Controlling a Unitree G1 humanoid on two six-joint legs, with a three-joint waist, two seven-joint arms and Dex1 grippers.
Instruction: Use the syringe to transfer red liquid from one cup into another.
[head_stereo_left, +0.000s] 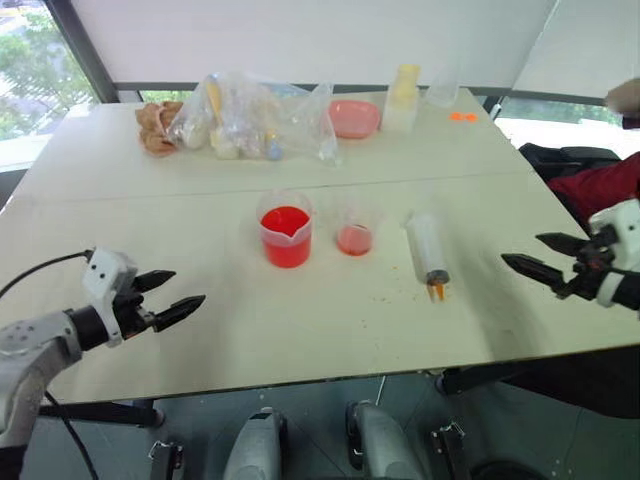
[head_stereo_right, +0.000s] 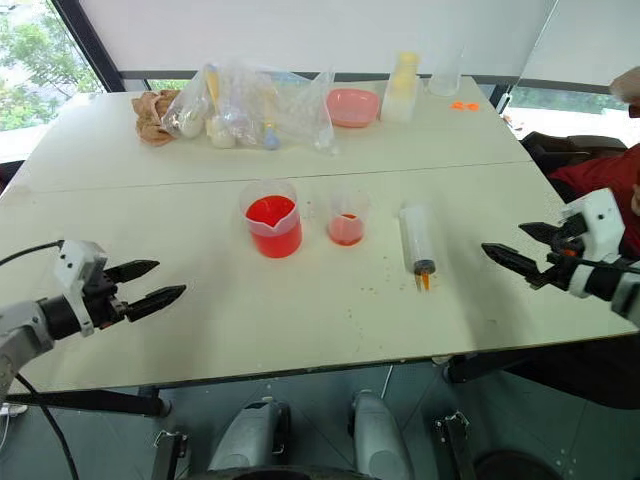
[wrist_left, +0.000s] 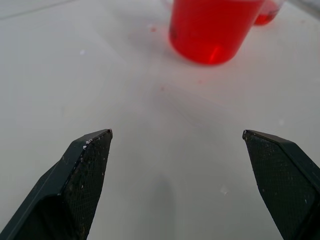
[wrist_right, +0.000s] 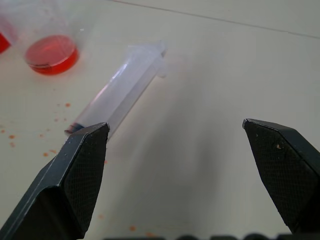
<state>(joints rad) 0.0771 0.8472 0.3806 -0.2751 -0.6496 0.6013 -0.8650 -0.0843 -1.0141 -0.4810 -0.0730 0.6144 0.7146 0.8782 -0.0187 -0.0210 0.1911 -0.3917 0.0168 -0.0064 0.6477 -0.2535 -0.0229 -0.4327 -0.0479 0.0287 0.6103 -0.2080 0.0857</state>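
Syringe (head_stereo_left: 427, 252) flat on table (head_stereo_left: 300, 330), just right of small cup (head_stereo_left: 354, 232); spouted beaker (head_stereo_left: 286, 233) left of cup. Long axis runs near-far, orange tip toward robot. Right hand (head_stereo_left: 545, 258) nearer to syringe, fingers apart, empty. Left hand (head_stereo_left: 170, 298) apart too, empty. Syringe pickup likely falls to right.

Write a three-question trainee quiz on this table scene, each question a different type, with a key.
1. True or false: the syringe stands upright inside the spouted beaker.
2. Which lies nearest the syringe? A) pink bowl B) smaller cup C) plastic bag
3. Fill in: the left gripper and right gripper are both ____, holding nothing.

Key:
1. False; it lies flat on the table, orange nozzle toward the robot.
2. B
3. open
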